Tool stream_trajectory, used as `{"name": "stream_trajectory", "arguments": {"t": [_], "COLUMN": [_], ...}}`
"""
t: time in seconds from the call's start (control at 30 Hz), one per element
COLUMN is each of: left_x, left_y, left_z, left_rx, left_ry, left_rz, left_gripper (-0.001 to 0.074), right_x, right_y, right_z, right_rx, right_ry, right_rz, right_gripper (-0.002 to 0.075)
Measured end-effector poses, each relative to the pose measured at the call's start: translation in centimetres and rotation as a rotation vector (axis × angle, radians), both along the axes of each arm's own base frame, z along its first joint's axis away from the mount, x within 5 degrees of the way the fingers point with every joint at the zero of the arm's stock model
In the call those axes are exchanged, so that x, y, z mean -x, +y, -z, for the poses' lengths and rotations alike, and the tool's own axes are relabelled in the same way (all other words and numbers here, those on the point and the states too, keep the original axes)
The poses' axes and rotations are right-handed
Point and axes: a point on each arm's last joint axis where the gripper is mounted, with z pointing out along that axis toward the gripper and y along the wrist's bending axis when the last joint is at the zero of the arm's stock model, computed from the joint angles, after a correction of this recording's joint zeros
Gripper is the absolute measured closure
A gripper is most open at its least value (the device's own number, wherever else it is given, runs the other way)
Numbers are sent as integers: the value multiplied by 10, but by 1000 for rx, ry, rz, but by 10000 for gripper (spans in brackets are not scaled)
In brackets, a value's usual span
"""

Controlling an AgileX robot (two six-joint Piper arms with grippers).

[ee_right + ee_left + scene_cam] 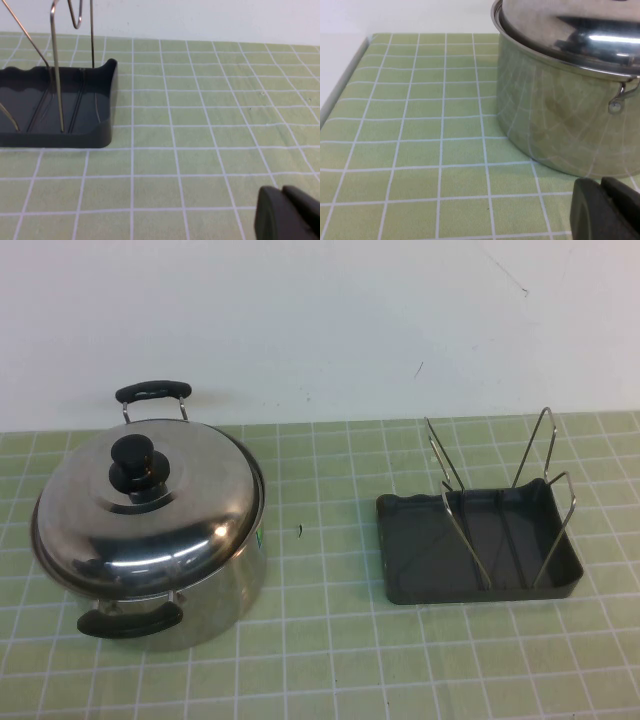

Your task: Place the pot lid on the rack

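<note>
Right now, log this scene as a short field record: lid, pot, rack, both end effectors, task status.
pot lid: seated on the steel pot, black knob on top
steel pot: on the robot's left side of the table
rack: on the right side, wire loops upright, nothing in it
left end effector: low near the pot, holding nothing
right end effector: low near the rack, holding nothing
task status: lid not yet lifted
</note>
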Motion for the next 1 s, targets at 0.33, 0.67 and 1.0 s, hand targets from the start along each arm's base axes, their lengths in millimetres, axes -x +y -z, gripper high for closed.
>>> {"name": "stream_trajectory", "arguments": {"t": [0.33, 0.67, 1.0], "left_x": [0, -1, -3], "left_y": [0, -4, -12], "left_z": [0, -2, -19], "left_rx": [0, 159, 885], "left_ry": [0, -27, -150], "left_rz": [0, 7, -9], "left_gripper": [738, 738, 738], "right_x": [0, 0, 0], "right_y": [0, 0, 0], "right_z": [0, 0, 0], "right_rx": [0, 0, 0], "right_ry": [0, 0, 0], "right_rz": [0, 0, 0], "right_gripper": [727, 727, 727]}}
